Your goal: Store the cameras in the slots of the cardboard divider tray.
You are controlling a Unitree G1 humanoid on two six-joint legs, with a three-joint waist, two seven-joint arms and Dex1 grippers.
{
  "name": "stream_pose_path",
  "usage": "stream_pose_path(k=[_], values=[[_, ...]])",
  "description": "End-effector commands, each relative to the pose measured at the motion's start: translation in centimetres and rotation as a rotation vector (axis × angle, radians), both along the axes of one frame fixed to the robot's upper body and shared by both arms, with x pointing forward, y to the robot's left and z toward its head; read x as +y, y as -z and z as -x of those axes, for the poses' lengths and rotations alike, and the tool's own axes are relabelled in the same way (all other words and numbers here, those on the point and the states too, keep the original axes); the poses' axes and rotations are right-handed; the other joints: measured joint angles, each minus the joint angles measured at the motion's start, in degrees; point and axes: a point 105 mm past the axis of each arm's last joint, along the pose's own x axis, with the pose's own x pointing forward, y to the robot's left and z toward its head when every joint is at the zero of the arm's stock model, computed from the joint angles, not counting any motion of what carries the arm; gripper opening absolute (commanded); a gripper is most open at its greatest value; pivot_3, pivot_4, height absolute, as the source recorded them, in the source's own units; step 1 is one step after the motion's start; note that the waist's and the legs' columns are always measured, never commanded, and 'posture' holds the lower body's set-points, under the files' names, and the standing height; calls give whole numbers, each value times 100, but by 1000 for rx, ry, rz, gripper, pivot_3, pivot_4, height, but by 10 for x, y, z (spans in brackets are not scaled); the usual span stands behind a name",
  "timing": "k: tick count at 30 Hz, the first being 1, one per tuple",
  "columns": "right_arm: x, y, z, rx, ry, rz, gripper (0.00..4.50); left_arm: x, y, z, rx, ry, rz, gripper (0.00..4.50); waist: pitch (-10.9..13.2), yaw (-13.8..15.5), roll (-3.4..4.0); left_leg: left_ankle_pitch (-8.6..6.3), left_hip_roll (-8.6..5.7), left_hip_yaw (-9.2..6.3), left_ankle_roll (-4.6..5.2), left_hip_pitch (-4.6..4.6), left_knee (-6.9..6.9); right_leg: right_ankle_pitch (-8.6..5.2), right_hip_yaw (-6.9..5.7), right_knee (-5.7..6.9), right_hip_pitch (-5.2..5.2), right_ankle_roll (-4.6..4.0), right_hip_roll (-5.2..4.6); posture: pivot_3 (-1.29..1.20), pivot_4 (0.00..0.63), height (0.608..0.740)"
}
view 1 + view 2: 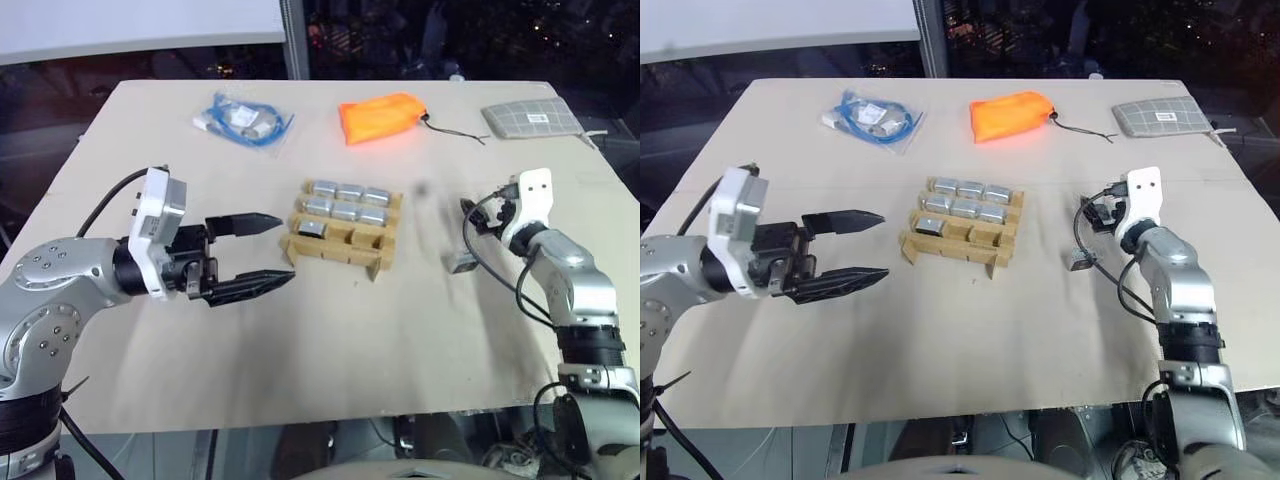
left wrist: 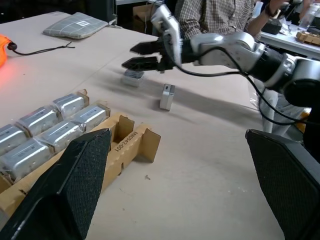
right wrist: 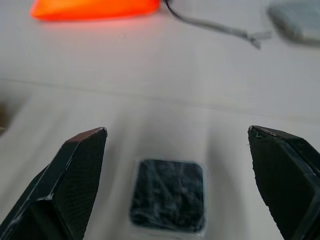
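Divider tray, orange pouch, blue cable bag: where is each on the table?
Divider tray (image 1: 372, 264): left eye view, bare front cardboard strip.
Orange pouch (image 1: 380, 116): left eye view, middle of the fabric.
Blue cable bag (image 1: 870, 116): right eye view, centre of the bag.

Beige table (image 1: 300, 360) — dark windows (image 1: 450, 35) behind, white panel (image 1: 130, 25) upper left.
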Motion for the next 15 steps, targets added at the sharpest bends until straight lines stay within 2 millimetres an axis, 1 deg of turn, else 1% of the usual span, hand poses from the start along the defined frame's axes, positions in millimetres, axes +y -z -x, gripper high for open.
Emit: stream_pose_path(k=[1,4,10,15], values=[[-8,-13,-2,8,21,-20,4500,-1,-4,5,-36,17,-6,4462,0,-22,1,0,0,0,0,0,-1,0,0,-2,0,0,0,0,150,740],[-8,-8,1,56,14,-20,4500,-1,-2,7,-34,12,-4,4462,1,-28,1,0,1,0,0,0,-5,0,0,-4,-1,0,-1,0,150,740],[-1,0,11,113,-25,-33,4500,1,1,8,-24,5,-3,4462,1,-33,2,0,2,0,1,1,-5,0,0,-2,-1,0,-1,0,150,740],[-3,5,11,126,-19,-31,4500,1,2,8,-22,13,-6,4462,1,-34,3,-1,1,1,1,1,-5,0,1,-3,-1,0,-1,0,150,740]])
